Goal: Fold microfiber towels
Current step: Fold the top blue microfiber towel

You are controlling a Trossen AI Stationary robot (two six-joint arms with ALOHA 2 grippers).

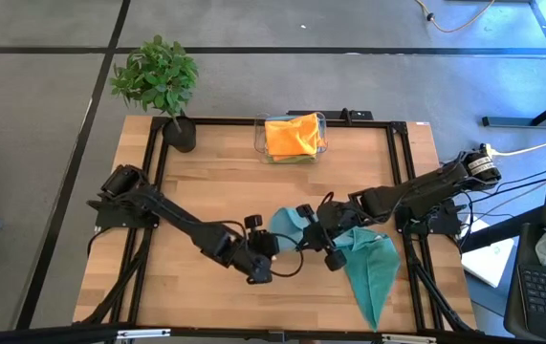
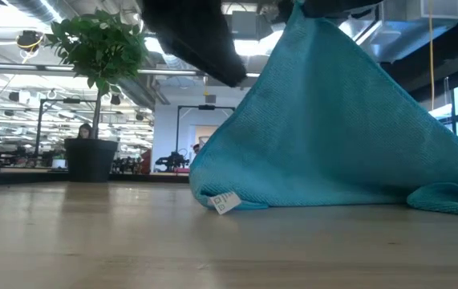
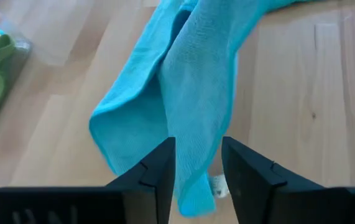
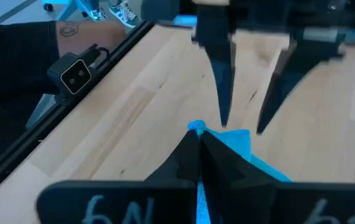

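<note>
The right gripper is pinched tight on a corner of the soft teal microfiber towel, holding it lifted above the pale wooden slatted tabletop so the cloth hangs in a tent, its lower edge and white care tag resting on the wood near the front middle of the table. The left gripper sits just beside it, its dark fingers parted and empty, the towel just beyond their tips. The risk, as I judge it, is that the loose cloth bunches, so the hanging cloth twists and the fold lands crooked; a snag on either finger would drag the whole towel off line. At the table's far edge a clear plastic bin holds an orange cloth over a green one, with a small potted leafy plant at the far left corner. Beyond lies an open office with grey flooring, desks and bright ceiling lights.
</note>
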